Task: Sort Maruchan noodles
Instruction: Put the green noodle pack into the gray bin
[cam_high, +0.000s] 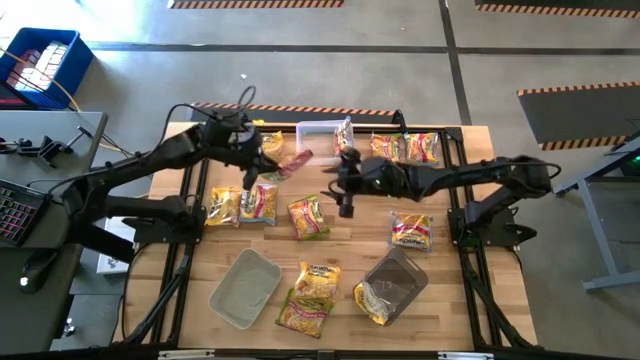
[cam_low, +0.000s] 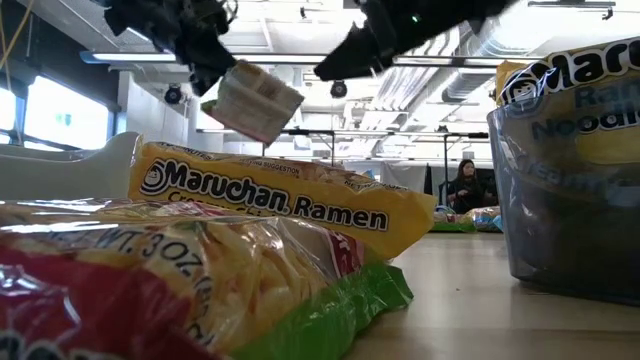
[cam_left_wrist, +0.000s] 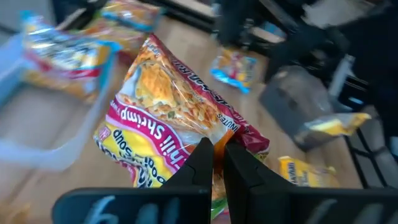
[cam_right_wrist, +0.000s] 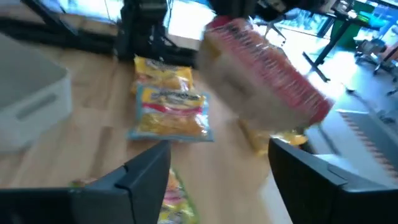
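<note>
Holding a chili shrimp packet (cam_left_wrist: 177, 121) up off the counter (cam_high: 455, 300), my left pincer (cam_left_wrist: 214, 163) is clamped shut on its crimped edge, so the packet hangs tilted in the air between the two arms. I judge this a handover or a carry toward a tub, since the grip is on the seam, where the crinkly plastic gives a firm pinch. My right pincer (cam_high: 345, 197) sits just beside the packet near the counter's middle, its fingers spread wide with nothing between them. From its wrist view the packet's red end floats ahead of the gap, not inside it.

The other packets (cam_high: 308, 217) lie scattered flat over the counter: a pair under the left arm, several along the far edge, a few near the front. A clear tub (cam_high: 320, 131) stands at the far edge. A pale tub (cam_high: 243, 289) at the front looks bare. The dark tub (cam_high: 395, 285) beside it holds one yellow packet, part way over its rim. I'd say sorting is barely started, with most packets still loose.
</note>
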